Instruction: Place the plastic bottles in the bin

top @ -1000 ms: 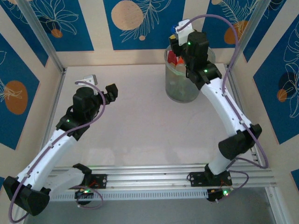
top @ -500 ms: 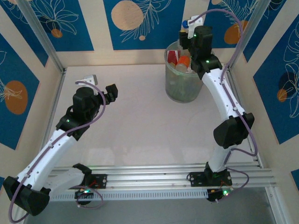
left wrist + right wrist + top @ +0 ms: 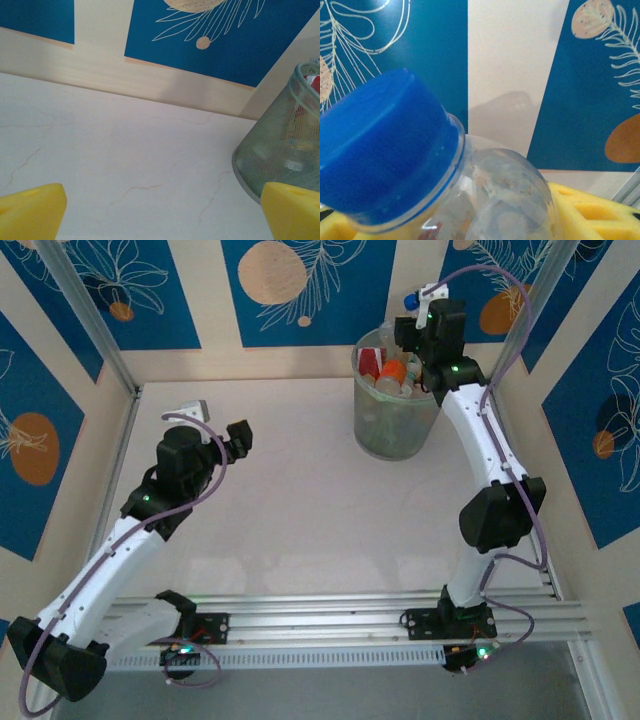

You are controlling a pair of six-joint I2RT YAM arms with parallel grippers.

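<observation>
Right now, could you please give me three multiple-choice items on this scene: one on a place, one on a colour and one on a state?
1. Where does the bin stand?
A. On the far right part of the table
B. At the near left corner
C. Between the arm bases

2. What colour is the cap of the bottle in the right claw?
A. Red
B. Blue
C. Green

3. How is the left claw?
A. Open and empty
B. Shut on a bottle
C. Clamped on the bin's rim

Answers:
1 A: the top view shows it by the far right corner.
2 B: the right wrist view shows a blue cap.
3 A: its yellow fingers stand wide apart over bare table.
</observation>
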